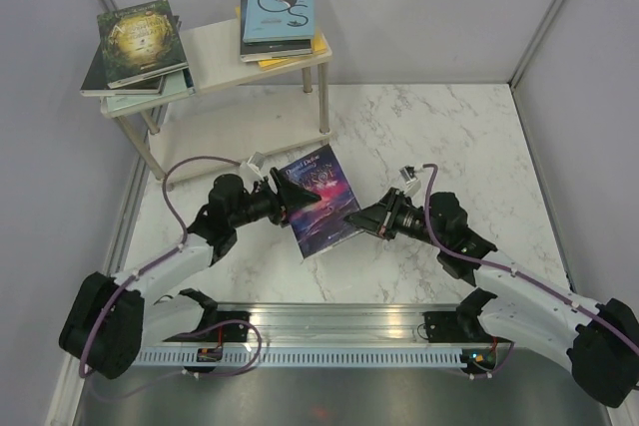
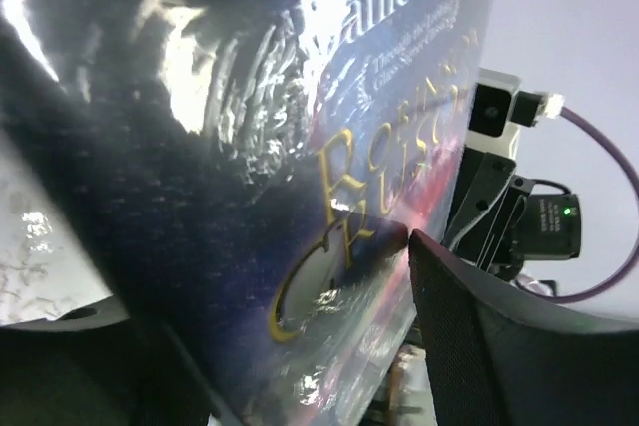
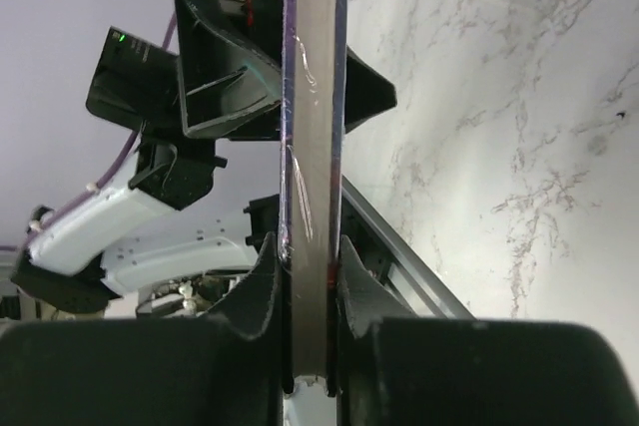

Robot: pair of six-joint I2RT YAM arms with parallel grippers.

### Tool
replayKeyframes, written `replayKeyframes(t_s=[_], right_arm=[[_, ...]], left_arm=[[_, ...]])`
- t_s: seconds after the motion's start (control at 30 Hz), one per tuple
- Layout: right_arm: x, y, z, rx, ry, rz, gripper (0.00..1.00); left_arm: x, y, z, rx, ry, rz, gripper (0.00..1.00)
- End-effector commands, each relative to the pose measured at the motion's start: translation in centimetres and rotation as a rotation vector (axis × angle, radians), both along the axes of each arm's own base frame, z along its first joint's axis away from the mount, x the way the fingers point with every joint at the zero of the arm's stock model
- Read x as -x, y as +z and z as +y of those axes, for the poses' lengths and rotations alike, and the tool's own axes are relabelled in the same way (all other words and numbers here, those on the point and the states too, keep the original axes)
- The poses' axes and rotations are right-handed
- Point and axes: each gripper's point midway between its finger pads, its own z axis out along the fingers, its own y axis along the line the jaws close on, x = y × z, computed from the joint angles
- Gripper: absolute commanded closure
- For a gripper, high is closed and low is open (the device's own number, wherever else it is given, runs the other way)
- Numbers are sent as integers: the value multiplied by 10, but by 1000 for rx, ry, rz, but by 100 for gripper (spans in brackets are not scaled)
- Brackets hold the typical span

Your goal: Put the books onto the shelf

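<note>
A purple galaxy book [image 1: 319, 197] stands tilted on its edge over the marble, between both grippers. My right gripper [image 1: 361, 218] is shut on its right edge. In the right wrist view its fingers [image 3: 262, 276] press both covers of the book [image 3: 315, 127], seen edge-on. My left gripper [image 1: 285, 205] straddles the left edge with its jaws open, standing off both covers. The book's glossy cover [image 2: 250, 147] fills the left wrist view. The shelf [image 1: 215, 47] stands at the back left with two stacks of books on its top board, green-gold [image 1: 145, 39] and light blue [image 1: 280, 9] uppermost.
The shelf's lower board [image 1: 240, 132] sits just behind the left arm. A metal rail [image 1: 329, 331] runs along the near edge by the arm bases. Grey walls close in the marble table [image 1: 449, 137] on three sides.
</note>
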Motion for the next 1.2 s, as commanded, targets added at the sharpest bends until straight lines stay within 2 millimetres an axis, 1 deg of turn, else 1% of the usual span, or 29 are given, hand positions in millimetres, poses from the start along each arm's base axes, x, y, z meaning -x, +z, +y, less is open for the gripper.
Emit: replayKeyframes(t_s=[0.0,0.07,0.17,0.2,0.23,0.3,0.33,0.37,0.4,0.43,0.5,0.53,0.6,0.63,0.7,0.73,0.77,0.8,0.83,0.87,0.9,0.93,0.97,1.0,1.03,1.07,1.1,1.13,1.17], right_arm=[[-8,45,-3,-9,-28,-142,100],[-10,49,-4,-10,-36,-145,100],[-13,52,-6,-15,-49,-134,100],[-16,52,-8,-9,-62,-135,100],[-18,61,-9,-17,-70,-152,100],[-25,65,-15,1,-97,-153,100],[-28,79,-16,-3,-101,-184,100],[-30,83,-18,7,-108,-186,100],[-34,91,-21,10,-121,-199,100],[-36,106,-22,12,-123,-222,100],[-43,122,-25,13,-140,-245,100],[-44,141,-26,7,-148,-265,100],[-52,154,-27,25,-163,-282,100],[-54,170,-29,36,-180,-286,100],[-60,183,-30,51,-193,-295,100],[-61,204,-32,37,-205,-320,100],[-62,214,-33,32,-212,-336,100],[-69,218,-30,36,-215,-336,100],[-69,241,-31,12,-221,-372,100],[-72,250,-30,6,-222,-385,100],[-83,251,-25,14,-222,-375,100],[-85,275,-25,-13,-230,-413,100],[-90,282,-23,-19,-229,-420,100],[-107,278,-17,-10,-235,-394,100],[-111,301,-17,-39,-239,-426,100],[-118,308,-14,-50,-236,-432,100],[-138,300,-3,-36,-226,-406,100],[-141,325,-2,-72,-228,-438,100],[-149,330,2,-84,-227,-437,100]], left_arm=[[-10,9,22,-199,75,-117,25],[-12,14,31,-234,108,-154,21],[-12,8,46,-304,144,-140,15],[-11,12,51,-320,163,-154,14],[-12,1,64,-397,202,-129,7],[-10,-1,79,-460,253,-130,1],[-13,-4,88,-507,294,-133,0],[-9,-10,94,-535,300,-114,0],[-8,-11,97,-544,311,-119,0],[-6,-13,101,-554,323,-124,0],[-3,-18,103,-562,328,-118,0],[-2,-23,105,-571,328,-113,0],[-1,-31,107,-592,323,-103,0],[-2,-34,109,-604,328,-100,0],[-1,-42,112,-626,328,-92,0],[-2,-43,113,-639,331,-94,0],[-2,-46,115,-650,332,-92,0],[-2,-48,115,-658,329,-91,0],[-3,-50,116,-664,329,-89,0],[-3,-51,116,-667,327,-87,0],[-2,-52,116,-669,324,-83,0],[-2,-53,115,-669,320,-80,0],[-2,-54,115,-669,317,-78,0],[-1,-55,114,-666,315,-74,0],[0,-55,114,-663,310,-72,0],[1,-55,113,-658,308,-71,0],[1,-55,112,-652,306,-71,0],[2,-54,112,-646,305,-73,0],[2,-54,112,-643,306,-75,0]])
